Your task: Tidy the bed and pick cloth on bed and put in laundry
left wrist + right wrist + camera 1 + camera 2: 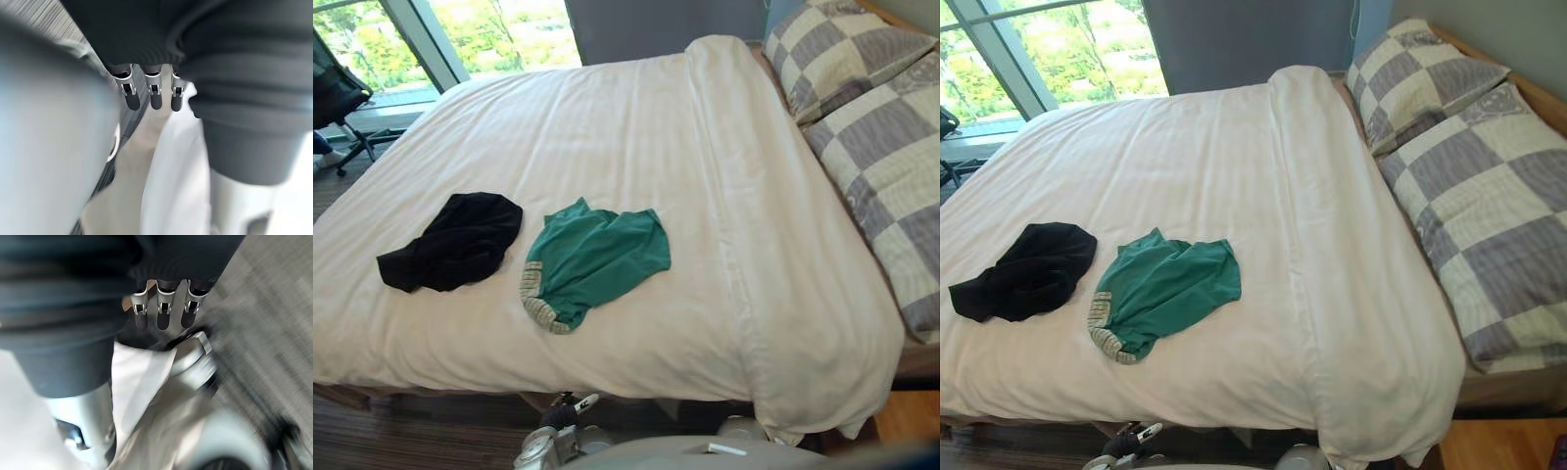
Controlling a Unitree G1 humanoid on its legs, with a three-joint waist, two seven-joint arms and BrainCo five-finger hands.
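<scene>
The bed [607,127] is lying under a white duvet, which is carrying two loose garments near its front edge. The black cloth [455,242] is sitting crumpled toward the robot's left. The green cloth [597,257] is lying just beside it on the right, apart from it by a narrow strip of duvet, and its striped trim is pointing toward the near edge. A thick fold of duvet [744,196] is running front to back between the garments and two grey-and-cream checked pillows [1489,206], which are lying at the right. An office chair [337,98] is standing by the window [499,29] at the far left. The left hand [155,95] is hanging low with its fingers straight and released, grasping nothing. The right hand [164,316] is hanging likewise, fingers relaxed and empty.
</scene>
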